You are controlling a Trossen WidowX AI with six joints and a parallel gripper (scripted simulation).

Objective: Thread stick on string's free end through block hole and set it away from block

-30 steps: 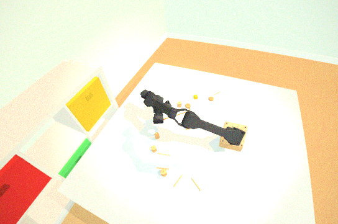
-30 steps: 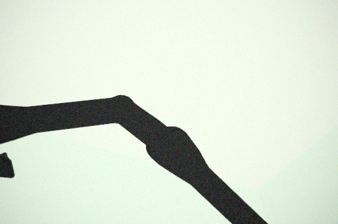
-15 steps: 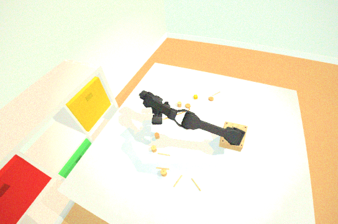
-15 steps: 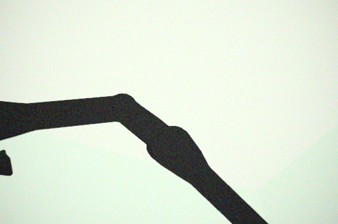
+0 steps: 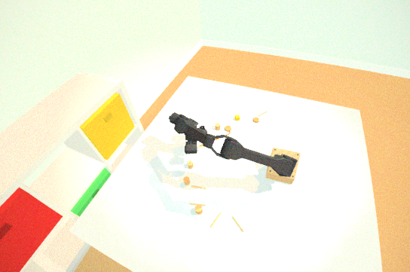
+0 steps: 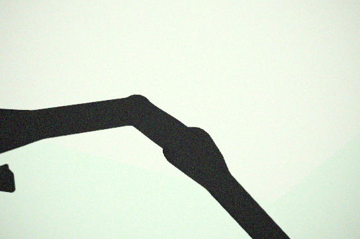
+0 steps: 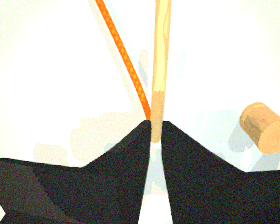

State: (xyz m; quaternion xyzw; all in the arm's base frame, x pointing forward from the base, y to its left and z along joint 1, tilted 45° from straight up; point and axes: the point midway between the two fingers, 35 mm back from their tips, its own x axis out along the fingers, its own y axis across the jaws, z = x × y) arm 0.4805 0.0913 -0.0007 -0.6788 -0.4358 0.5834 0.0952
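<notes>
In the wrist view my gripper [image 7: 155,127] is shut on one end of the pale wooden stick [image 7: 162,55], which points away from the fingertips. The orange string [image 7: 122,50] meets the stick at the left fingertip and runs off to the upper left. In the top view the arm hides most of the string, and a round button [image 5: 227,129] lies behind the arm by its visible part. The height of the held stick above the table is hard to tell. I cannot make out the block with the hole in any view. The exterior view shows mostly the dark arm.
A wooden cylinder [image 7: 265,128] lies right of the gripper. In the top view a yellow piece [image 5: 237,117] and a disc [image 5: 256,120] with a thin stick [image 5: 262,114] are behind the arm. Several loose sticks and round pieces lie in front. Shelving with a yellow panel [image 5: 107,126] stands left.
</notes>
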